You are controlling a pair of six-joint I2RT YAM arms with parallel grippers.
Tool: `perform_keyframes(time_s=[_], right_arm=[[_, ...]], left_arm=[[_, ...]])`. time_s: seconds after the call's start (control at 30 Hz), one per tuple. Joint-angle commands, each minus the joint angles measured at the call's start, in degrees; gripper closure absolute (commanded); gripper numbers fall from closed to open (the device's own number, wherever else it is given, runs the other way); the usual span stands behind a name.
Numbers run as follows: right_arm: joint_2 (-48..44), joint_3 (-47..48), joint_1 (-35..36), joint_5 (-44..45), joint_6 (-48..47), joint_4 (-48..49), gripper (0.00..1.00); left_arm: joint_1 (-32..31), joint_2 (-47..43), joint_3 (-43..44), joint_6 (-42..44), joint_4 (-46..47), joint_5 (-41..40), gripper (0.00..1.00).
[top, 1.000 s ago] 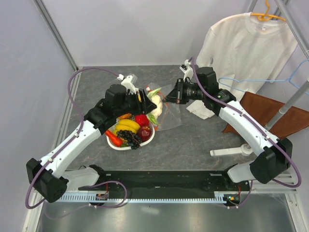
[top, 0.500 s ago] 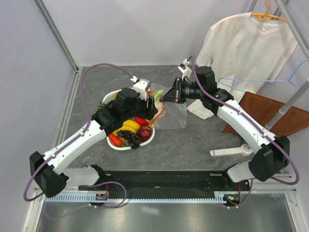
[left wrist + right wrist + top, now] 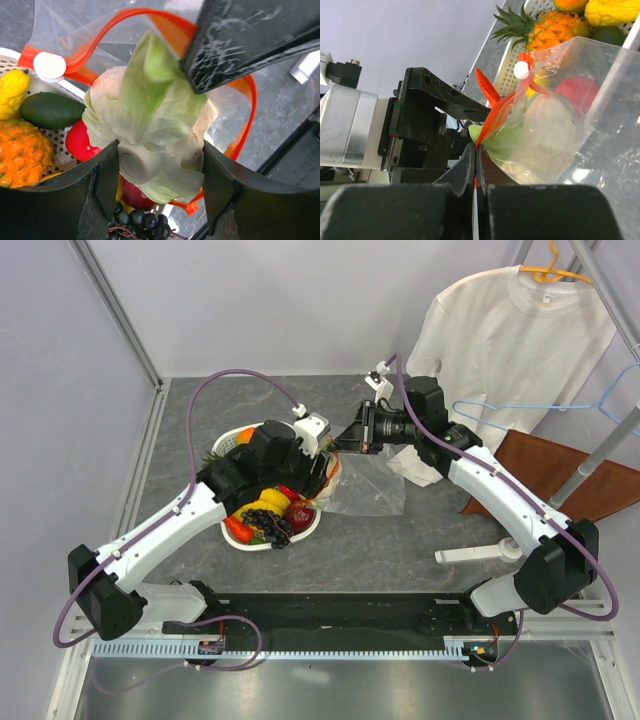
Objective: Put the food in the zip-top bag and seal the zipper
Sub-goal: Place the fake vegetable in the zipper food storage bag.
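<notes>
My left gripper [image 3: 160,172] is shut on the white cauliflower with pale green leaves [image 3: 150,115] and holds it in the open mouth of the clear zip-top bag [image 3: 368,482]. The red-orange zipper [image 3: 130,20] loops around the cauliflower, its white end piece [image 3: 49,66] at the left. My right gripper [image 3: 476,150] is shut on the zipper strip [image 3: 492,117] and holds the mouth up. In the top view the left gripper [image 3: 322,472] and right gripper [image 3: 342,444] meet above the basket's right rim. Grapes [image 3: 265,523], a red fruit [image 3: 300,515] and yellow pieces [image 3: 268,502] lie in the white basket [image 3: 232,438].
A white T-shirt [image 3: 500,340] hangs on a hanger at the back right. A brown cloth [image 3: 560,475] lies right of the right arm. A blue hanger [image 3: 560,405] and a white stand base [image 3: 480,553] are at the right. A pineapple [image 3: 22,152] and dark green fruit [image 3: 50,110] sit in the basket.
My left gripper has moved down a little with the cauliflower, at the bag's mouth. The right gripper has lifted the bag's mouth slightly; the bag has spread out to the right.
</notes>
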Motion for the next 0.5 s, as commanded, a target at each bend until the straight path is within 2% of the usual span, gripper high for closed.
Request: perform_keyframes(time_s=[0.0,0.1,0.27,0.3,0.4,0.43,0.47], right_arm=[[-0.43,1.07,-0.28,-3.15,1.37,5.23,1.00],[-0.52,0.63,-0.10,-4.47,1.37,5.67,1.00],[-1.66,-1.48,-0.10,-5.00,-0.56,4.01,1.00],[-1.84,-2.09,-0.01,-5.00,-0.91,3.74,1.00],[-2.54,-2.80,-0.19,-4.82,-1.62,3.21,1.00],[-2.63,-2.71,-0.19,-4.82,-1.70,3.12,1.00],[-2.63,-2.71,-0.19,-4.82,-1.62,3.21,1.00]], left_arm=[[-0.27,0.50,5.20,4.73,-4.40,5.25,0.51],[0.00,2.43,9.06,5.61,-8.36,5.60,0.49],[0.79,1.56,12.32,7.28,-10.83,6.65,0.31],[1.40,0.95,12.59,7.36,-10.92,8.83,0.29],[2.80,-2.30,12.50,7.62,-11.09,12.43,0.16],[3.16,-3.18,12.33,8.32,-11.18,13.67,0.05],[3.25,-5.02,12.15,8.50,-11.18,15.34,0.00]])
